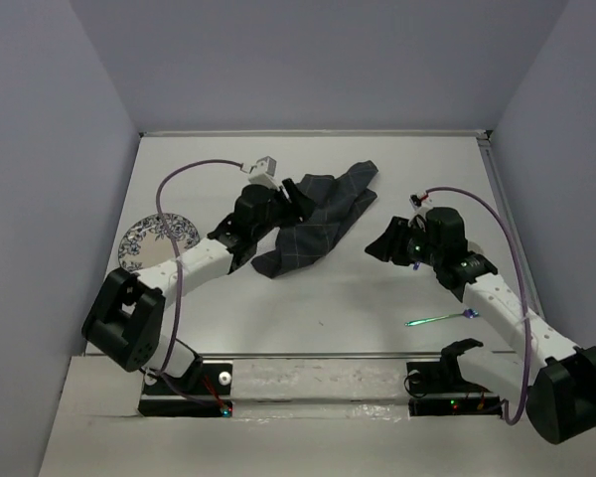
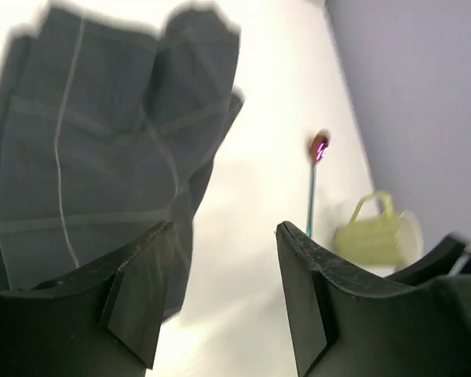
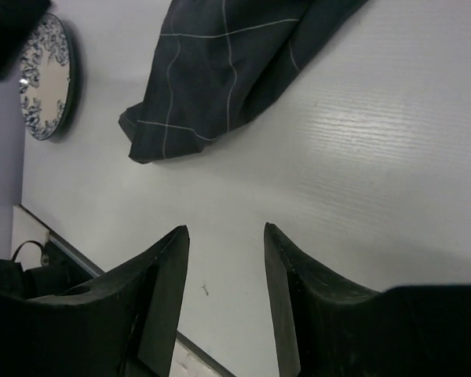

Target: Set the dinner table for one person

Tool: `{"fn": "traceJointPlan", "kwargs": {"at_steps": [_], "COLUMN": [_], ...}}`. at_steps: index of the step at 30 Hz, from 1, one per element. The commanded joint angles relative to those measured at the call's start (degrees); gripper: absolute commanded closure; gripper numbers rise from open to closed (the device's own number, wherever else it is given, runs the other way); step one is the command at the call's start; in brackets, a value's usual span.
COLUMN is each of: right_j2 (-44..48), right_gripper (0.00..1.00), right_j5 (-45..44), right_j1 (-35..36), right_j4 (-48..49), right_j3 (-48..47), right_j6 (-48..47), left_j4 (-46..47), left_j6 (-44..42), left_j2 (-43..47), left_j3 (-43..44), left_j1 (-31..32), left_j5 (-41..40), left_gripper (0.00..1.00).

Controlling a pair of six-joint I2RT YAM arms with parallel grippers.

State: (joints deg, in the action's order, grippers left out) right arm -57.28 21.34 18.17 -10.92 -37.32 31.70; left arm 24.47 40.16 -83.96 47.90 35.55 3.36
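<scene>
The white counter (image 1: 358, 288) fills the floor of the top view, running from the arm bases at 6 o'clock to the back wall at 12. On it, a crumpled dark checked cloth (image 1: 313, 224) lies just past centre toward 12 o'clock. A blue-patterned plate (image 1: 157, 241) sits at 9 o'clock, and a thin green utensil with a purple tip (image 1: 442, 318) lies at 4 o'clock.

From above, the left jaws sit at the cloth's 9 o'clock edge and the right jaws stand off its 3 o'clock side, but how wide either pair stands is hard to read there.

The wrist cameras settle it. In the left wrist view the left jaws are apart with the cloth's edge and bare counter (image 2: 259, 118) between them. The cloth (image 2: 102, 157) is at 10 o'clock; whether a finger touches it I cannot tell. This view alone shows a pale yellow-green mug (image 2: 377, 232) at 3 o'clock, just beside the utensil (image 2: 314, 184).

In the right wrist view the right jaws are also apart and hold nothing, over bare counter (image 3: 361, 157). The cloth (image 3: 228, 71) is at 12 o'clock and the plate (image 3: 47, 75) at 10.
</scene>
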Motion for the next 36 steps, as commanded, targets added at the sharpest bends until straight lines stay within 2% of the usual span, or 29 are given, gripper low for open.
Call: {"fn": "traceJointPlan", "kwargs": {"at_steps": [1, 3, 6, 12, 17, 20, 24, 28, 32, 36], "right_j2": [-3.8, -6.86, -9.16, -5.39, -3.9, -3.37, -2.84, -2.66, -3.45, -4.86], "right_gripper": [0.57, 0.65, 0.7, 0.7, 0.65, 0.61, 0.6, 0.59, 0.59, 0.58], "right_j5": [-4.64, -5.26, -4.12, -3.77, -1.31, -0.69, -0.43, -0.16, -0.16, 0.01], "right_j1": [1.25, 1.25, 1.78, 2.48, 3.53, 3.53, 4.06, 4.06, 4.06, 4.06], "right_j4": [5.73, 6.34, 6.44, 8.9, 9.86, 9.86, 9.86, 9.78, 9.95, 10.21], "right_j3": [-3.02, -3.89, -5.39, -0.04, 2.95, 3.66, 4.1, 3.92, 3.66, 3.05], "right_j6": [-1.64, -2.08, -3.05, -2.96, -1.91, -2.17, -2.78, -2.96, -3.05, -3.14], "left_j4": [-2.84, -4.6, -11.86, -22.25, -27.09, -31.92, -38.0, -37.92, -37.74, -38.01], "left_j6": [-3.15, -4.38, -8.41, -17.47, -18.71, -19.59, -20.74, -21.7, -22.32, -21.18], "left_j2": [0.04, -3.91, -17.06, -32.29, -45.03, -49.44, -54.72, -54.73, -55.6, -57.28], "left_j3": [8.17, 13.17, 23.44, 43.66, 57.01, 65.0, 70.74, 68.48, 68.73, 69.61], "left_j1": [-5.49, -9.78, -12.87, -12.61, -14.02, -14.19, -14.11, -14.1, -14.1, -14.1], "left_j5": [-2.65, -2.3, -0.39, -0.02, 11.22, 11.85, 10.45, 4.12, 6.22, 11.58], "left_gripper": [0.36, 0.36, 0.43, 0.5, 0.53, 0.51, 0.47, 0.48, 0.49, 0.55]}}
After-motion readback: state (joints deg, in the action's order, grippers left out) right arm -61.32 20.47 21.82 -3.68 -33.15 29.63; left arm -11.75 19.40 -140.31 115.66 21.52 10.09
